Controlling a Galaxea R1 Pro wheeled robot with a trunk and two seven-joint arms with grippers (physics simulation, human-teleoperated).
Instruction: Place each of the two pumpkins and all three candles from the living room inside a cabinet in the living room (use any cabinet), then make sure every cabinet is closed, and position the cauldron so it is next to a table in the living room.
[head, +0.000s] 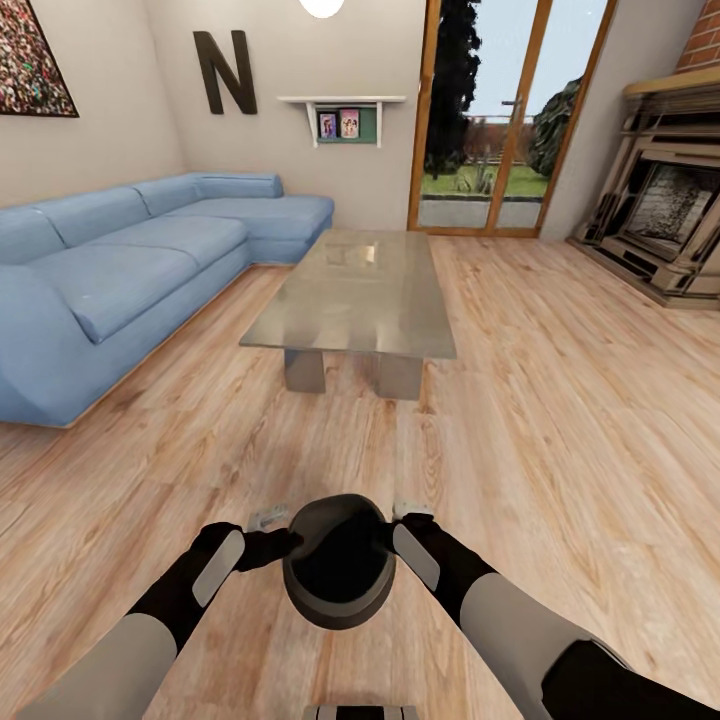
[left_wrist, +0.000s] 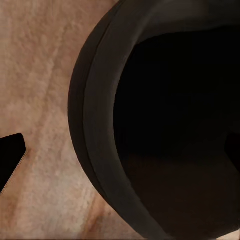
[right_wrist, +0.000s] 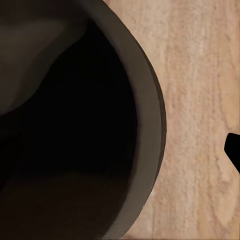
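Head view: you've got the cauldron (head: 338, 575) pinched between left end effector (head: 272, 540) and right end effector (head: 402, 528), surface (head: 360, 290) well ahead. How far either opens, I can't tell; uneven squeeze could tip it.

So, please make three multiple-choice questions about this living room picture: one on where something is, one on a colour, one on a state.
1. Where is the cauldron?
A. on the sofa
B. between the two pincers, in front of the table
C. inside the fireplace

2. What colour is the sofa?
A. blue
B. red
C. green

3. What is inside the cauldron?
A. a pumpkin
B. three candles
C. nothing visible, only a dark hollow

Answers:
1. B: the left pincer and right pincer flank its rim, with the table farther ahead.
2. A: its cushions are light blue.
3. C: both wrist views look into a dark hollow.
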